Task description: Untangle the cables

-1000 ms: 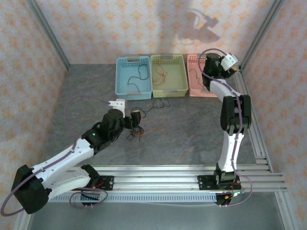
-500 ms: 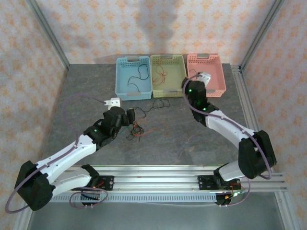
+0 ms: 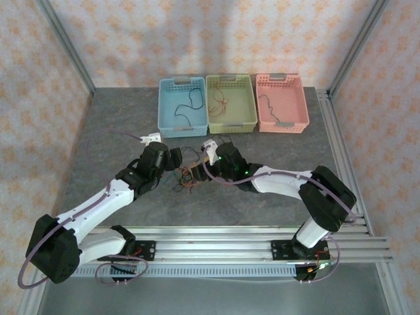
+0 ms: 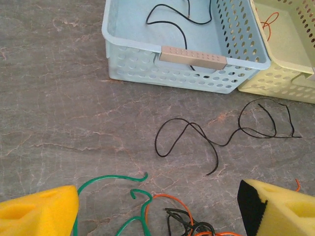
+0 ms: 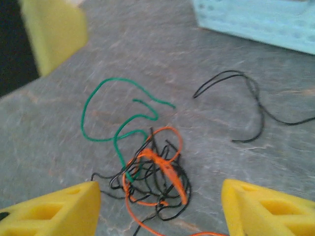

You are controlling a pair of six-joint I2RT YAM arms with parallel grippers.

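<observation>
Right gripper (image 5: 158, 205) reached tangled cables (image 5: 153, 165).

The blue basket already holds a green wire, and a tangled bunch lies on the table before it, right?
No: the wire in the blue basket is black, not green, as the left wrist view shows. The tangled bunch does lie on the table before it.

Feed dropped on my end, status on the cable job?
Left gripper open, right gripper open, both empty. Cable tangle between them, black, orange, green knotted. One black cable loose nearby. Nothing in the way.
</observation>
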